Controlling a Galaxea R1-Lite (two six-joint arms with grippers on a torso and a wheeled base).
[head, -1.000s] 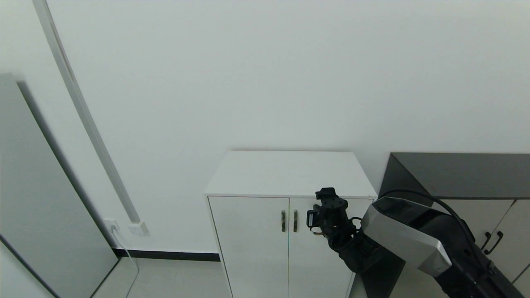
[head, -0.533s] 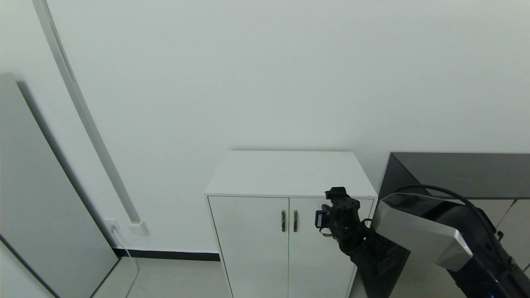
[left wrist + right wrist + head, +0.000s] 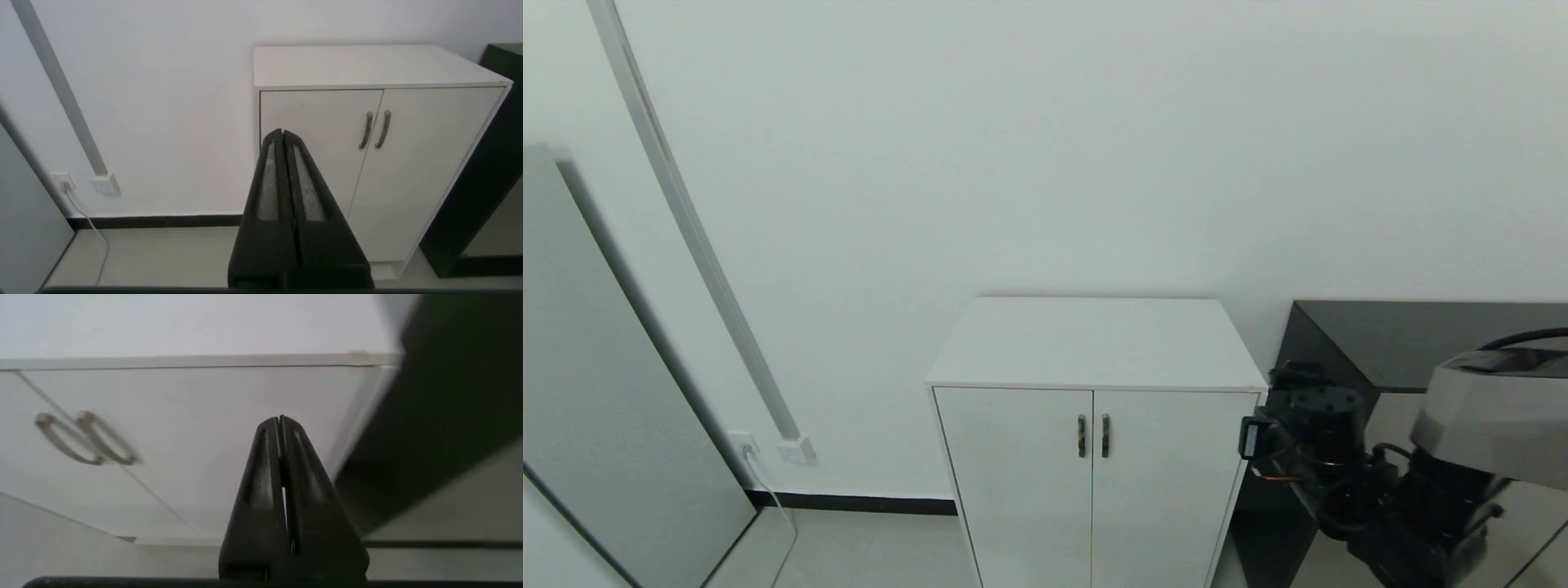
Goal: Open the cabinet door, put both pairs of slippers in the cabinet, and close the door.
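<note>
The white cabinet (image 3: 1094, 343) stands against the wall (image 3: 1045, 163) with its left door (image 3: 1021, 490) and right door (image 3: 1160, 490) both shut. Its two slim handles (image 3: 1082, 435) sit just beside each other at the centre seam. The right gripper (image 3: 282, 425) hangs off the cabinet's right edge, in front of the dark cabinet (image 3: 1421, 343), with its fingers pressed together. The left gripper (image 3: 283, 135) is farther back, facing the cabinet front, with its fingers together too. The likeliest failure is at the handles: fingers held together cannot take a bar, and with the pair so close a slightly off approach could catch the wrong handle or jam between them. The right door probably hinges on its outer side, so it could swing into the right arm. That arm could also knock the dark cabinet.
</note>
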